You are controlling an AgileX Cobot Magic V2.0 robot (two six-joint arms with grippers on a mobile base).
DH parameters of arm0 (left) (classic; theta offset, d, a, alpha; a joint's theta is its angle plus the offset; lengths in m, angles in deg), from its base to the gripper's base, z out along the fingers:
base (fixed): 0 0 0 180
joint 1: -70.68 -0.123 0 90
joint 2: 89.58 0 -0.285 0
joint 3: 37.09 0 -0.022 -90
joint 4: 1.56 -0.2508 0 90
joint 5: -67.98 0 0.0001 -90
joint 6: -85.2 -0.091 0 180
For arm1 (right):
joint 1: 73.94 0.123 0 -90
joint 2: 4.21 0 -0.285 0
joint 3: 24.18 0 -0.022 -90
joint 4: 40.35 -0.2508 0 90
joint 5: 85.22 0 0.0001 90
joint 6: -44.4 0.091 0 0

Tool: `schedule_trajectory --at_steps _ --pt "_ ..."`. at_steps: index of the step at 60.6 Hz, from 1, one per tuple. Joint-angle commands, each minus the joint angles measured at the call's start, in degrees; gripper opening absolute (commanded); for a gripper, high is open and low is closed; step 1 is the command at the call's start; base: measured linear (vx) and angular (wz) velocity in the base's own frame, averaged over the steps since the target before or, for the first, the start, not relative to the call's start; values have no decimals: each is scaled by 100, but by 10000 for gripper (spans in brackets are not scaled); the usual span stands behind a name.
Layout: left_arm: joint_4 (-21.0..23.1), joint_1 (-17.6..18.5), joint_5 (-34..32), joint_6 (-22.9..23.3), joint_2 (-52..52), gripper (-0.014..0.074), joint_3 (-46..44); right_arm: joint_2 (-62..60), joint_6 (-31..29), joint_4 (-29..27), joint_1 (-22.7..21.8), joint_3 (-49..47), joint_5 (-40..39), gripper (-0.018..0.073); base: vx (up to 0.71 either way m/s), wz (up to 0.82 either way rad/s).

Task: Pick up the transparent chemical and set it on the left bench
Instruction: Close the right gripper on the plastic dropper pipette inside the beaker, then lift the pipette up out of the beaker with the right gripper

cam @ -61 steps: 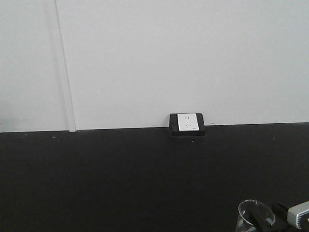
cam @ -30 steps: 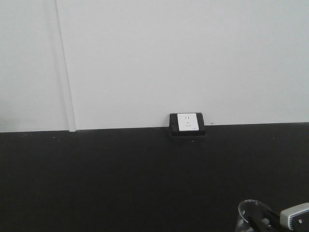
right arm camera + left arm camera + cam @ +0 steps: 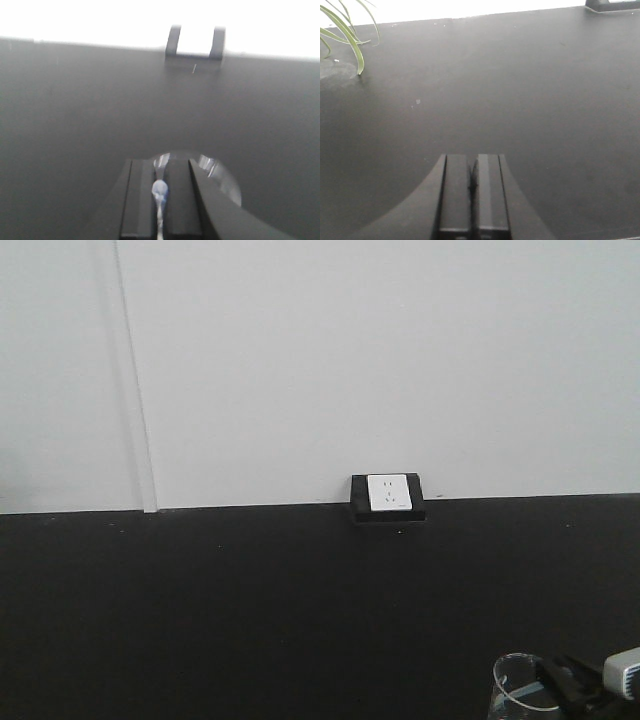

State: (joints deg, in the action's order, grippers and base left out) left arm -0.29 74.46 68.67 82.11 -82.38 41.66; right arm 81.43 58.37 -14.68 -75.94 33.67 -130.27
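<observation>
At the bottom right corner of the front view: transparent chemical (image 3: 512, 686), a clear beaker, only its rim and upper wall in frame. Can't tell if its base touches the black counter (image 3: 250, 610). Right gripper (image 3: 556, 686) comes in from the right, fingers pinched on the near rim. The right wrist view shows the glass wall clamped between both pads (image 3: 142, 200). That view is blurred. Left gripper (image 3: 472, 172) is pressed together, nothing in it, over bare counter. Plant leaves (image 3: 345, 30) at its far left. White power socket (image 3: 388, 494) at the counter's back edge, against the pale wall (image 3: 350, 360).
</observation>
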Motion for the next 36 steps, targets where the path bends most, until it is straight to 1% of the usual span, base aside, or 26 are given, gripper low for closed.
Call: schedule_trajectory --at_steps 1,4,11,15,23,26,30,36 --pt "4 10 -449 45 -110 -3 93 -981 102 -12 -29 -130 211 107 0 0" --pt "4 10 -449 45 -110 -3 93 -1443 198 33 -29 -130 693 107 0 0" --pt "4 10 -449 45 -110 -3 93 -2649 672 239 -29 -130 1742 110 0 0" --pt "4 10 -449 45 -110 -3 93 -3233 930 512 -29 -130 2421 111 0 0" --pt "4 10 -449 45 -110 -3 93 -4213 1612 1025 -29 -114 3398 112 0 0" --pt "4 10 -449 45 -110 -3 93 -4514 1773 1184 -29 -114 3599 112 0 0" --pt "4 10 -449 45 -110 -3 93 -4812 1811 1339 -29 -114 3816 112 0 0" --pt "4 10 -449 45 -110 -3 93 -5162 1856 1353 -29 -114 3973 113 0 0"
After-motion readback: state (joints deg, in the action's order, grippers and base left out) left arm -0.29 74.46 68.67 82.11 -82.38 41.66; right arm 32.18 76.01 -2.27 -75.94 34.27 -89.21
